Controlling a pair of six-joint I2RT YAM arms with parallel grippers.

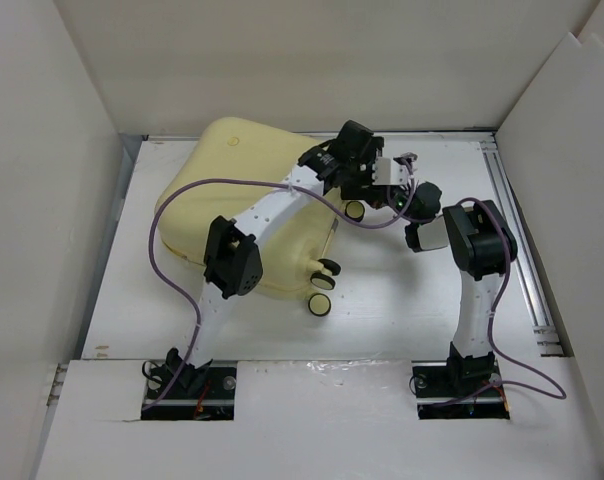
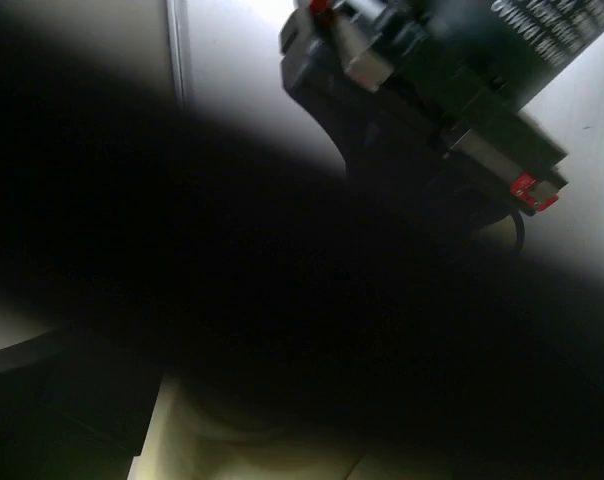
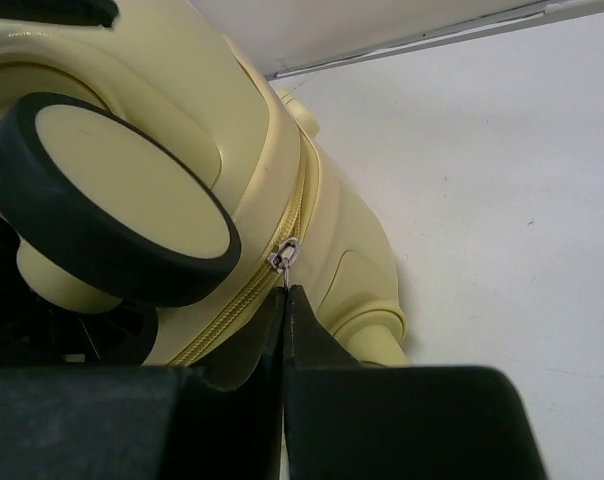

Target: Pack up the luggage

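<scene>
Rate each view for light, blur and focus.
Top external view: even light, sharp, soft shadows beside the luggage. Left wrist view: partly black, a blurred dark mass blocks the middle, and lit areas at the top and bottom show. Right wrist view: bright, with the zipper pull crisp, the close wheel slightly soft, and the right claw a dark silhouette.

pale-yellow hard-shell luggage (image 1: 222, 170), closed, lying flat
</scene>
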